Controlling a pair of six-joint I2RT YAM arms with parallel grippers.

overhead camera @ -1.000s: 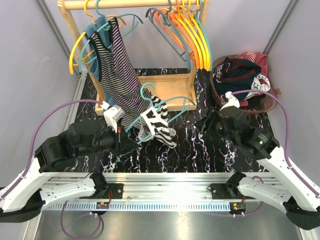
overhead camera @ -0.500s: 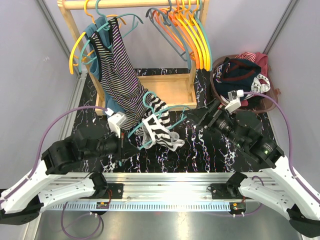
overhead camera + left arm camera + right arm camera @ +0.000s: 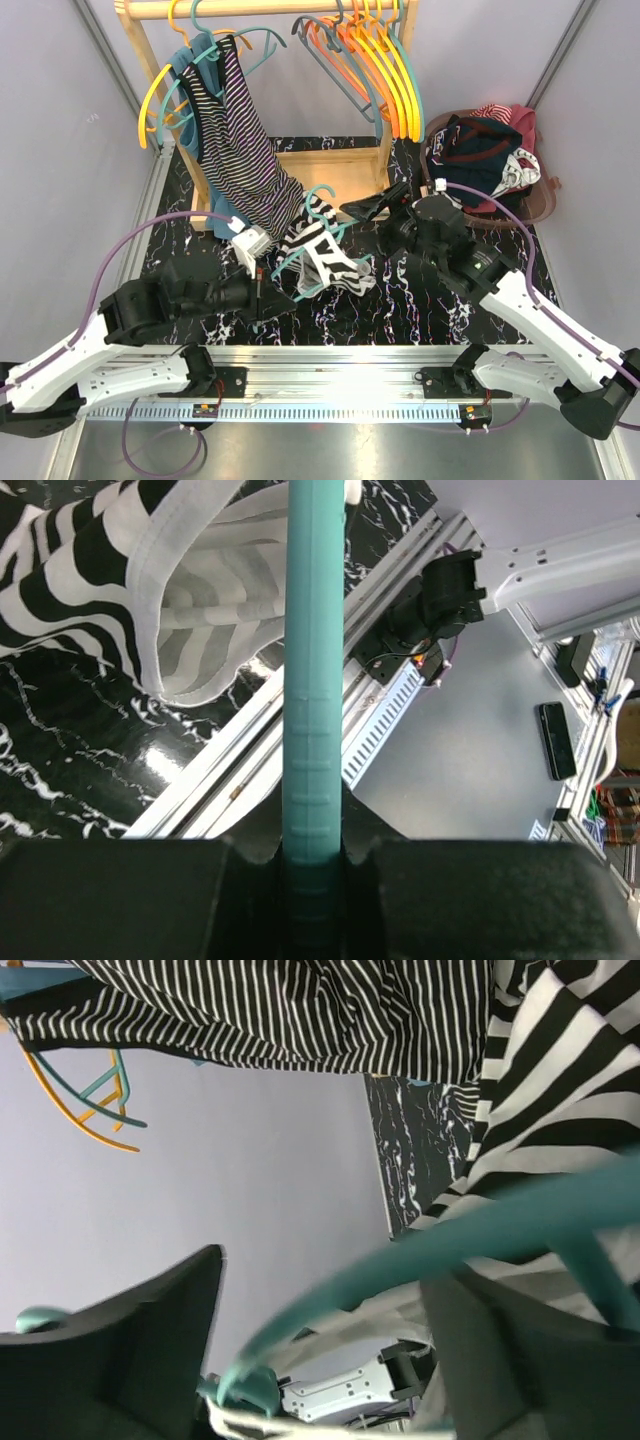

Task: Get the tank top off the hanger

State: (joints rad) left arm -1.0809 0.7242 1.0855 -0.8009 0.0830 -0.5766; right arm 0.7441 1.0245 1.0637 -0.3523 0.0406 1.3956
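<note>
The tank top (image 3: 325, 255) is black-and-white zebra striped and hangs on a teal hanger (image 3: 318, 197) held over the middle of the black marble table. My left gripper (image 3: 272, 297) is shut on the hanger's lower left arm. In the left wrist view the teal bar (image 3: 313, 680) runs straight up out of the shut gripper (image 3: 313, 880), with the tank top (image 3: 150, 590) draped at the upper left. My right gripper (image 3: 372, 210) is open at the hanger's right side. In the right wrist view the teal hanger arm (image 3: 450, 1230) and a tank top strap pass between the spread fingers (image 3: 130, 1360), with the tank top (image 3: 560, 1090) just beyond.
A wooden clothes rack (image 3: 345, 170) stands at the back with a thin-striped shirt (image 3: 235, 130) on the left and several orange hangers (image 3: 385, 70) on the right. A brown basket of clothes (image 3: 485, 150) sits at the back right. The aluminium rail (image 3: 330, 355) runs along the near edge.
The right arm has swung left from the basket side, and its open gripper now straddles the hanger's right arm. The left gripper has carried the hanger and tank top slightly right.
</note>
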